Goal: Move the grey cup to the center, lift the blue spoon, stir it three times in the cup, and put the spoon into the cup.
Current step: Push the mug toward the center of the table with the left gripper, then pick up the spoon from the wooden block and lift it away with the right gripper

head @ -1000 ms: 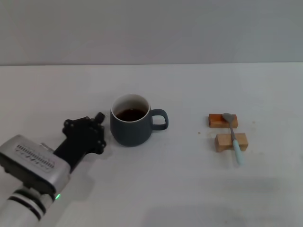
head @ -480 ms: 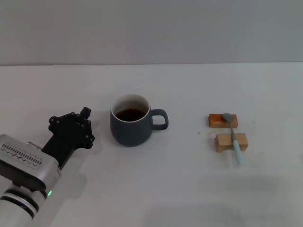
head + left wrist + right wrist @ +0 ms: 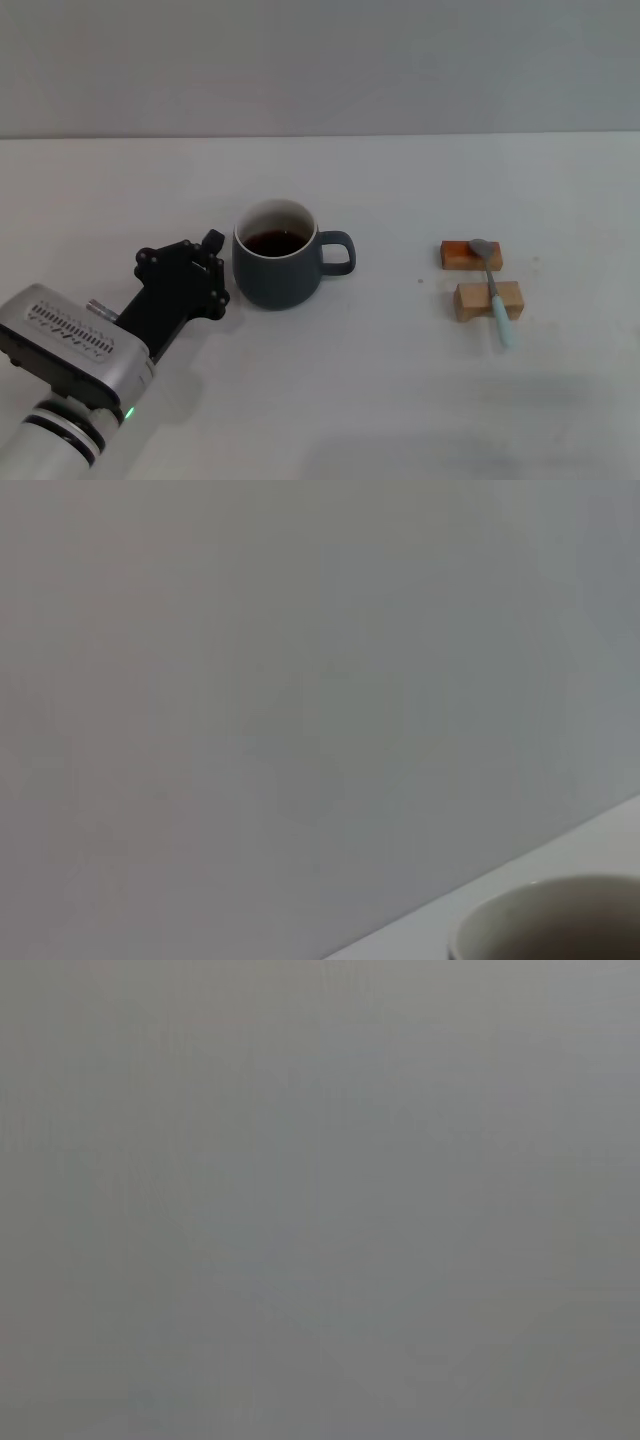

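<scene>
The left claw (image 3: 205, 272) sits low on the table (image 3: 330, 400), just beside the cup (image 3: 277, 257), on the side away from its handle; it is shut, but I cannot tell if it is touching. The cup has dark drink inside. Off to the right, the spoon (image 3: 493, 290) lies across two wood blocks (image 3: 480, 278).

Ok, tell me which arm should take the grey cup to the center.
Left. The left pincer sits low on the table right beside the grey cup, on the side away from its handle. The right arm is not in the head view, and the blue spoon rests on two wooden blocks further right.
</scene>
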Robot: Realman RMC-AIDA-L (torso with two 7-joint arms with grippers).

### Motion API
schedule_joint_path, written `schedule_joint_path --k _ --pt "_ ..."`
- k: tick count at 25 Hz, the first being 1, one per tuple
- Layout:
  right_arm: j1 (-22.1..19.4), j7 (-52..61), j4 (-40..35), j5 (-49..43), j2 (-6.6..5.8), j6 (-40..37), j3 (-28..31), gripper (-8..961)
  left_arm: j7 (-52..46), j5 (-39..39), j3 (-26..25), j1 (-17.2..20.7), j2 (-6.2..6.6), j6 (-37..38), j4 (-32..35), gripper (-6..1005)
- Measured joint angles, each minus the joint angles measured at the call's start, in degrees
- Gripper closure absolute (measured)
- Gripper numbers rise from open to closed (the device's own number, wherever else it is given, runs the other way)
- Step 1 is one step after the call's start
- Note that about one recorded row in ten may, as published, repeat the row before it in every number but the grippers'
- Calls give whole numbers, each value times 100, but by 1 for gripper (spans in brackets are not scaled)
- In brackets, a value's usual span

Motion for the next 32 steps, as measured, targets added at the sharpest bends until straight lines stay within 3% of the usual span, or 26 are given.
schedule_joint_path --k 15,21,22,26,27,30,32 --pt "25 -1 0 1 9 45 -12 246 26 1 340 -7 -17 -1 -185 1001" --pt "-21 -1 106 3 23 196 -246 246 25 -51 6 201 34 40 -114 1001" --pt "-20 -1 195 5 22 375 -312 246 -13 -59 -728 710 41 449 -64 1001" --pt "23 -1 229 5 27 658 -478 246 -46 -61 -896 881 43 712 -47 1001" --pt "67 -22 226 5 29 784 -675 246 -430 -62 -1148 1160 51 1193 -28 1001" --pt "99 -34 225 5 30 878 -809 245 -864 -62 -1274 1252 56 1391 58 1001" --pt "154 -40 237 4 34 1062 -984 245 -1963 -63 -1459 1316 62 1640 505 1001"
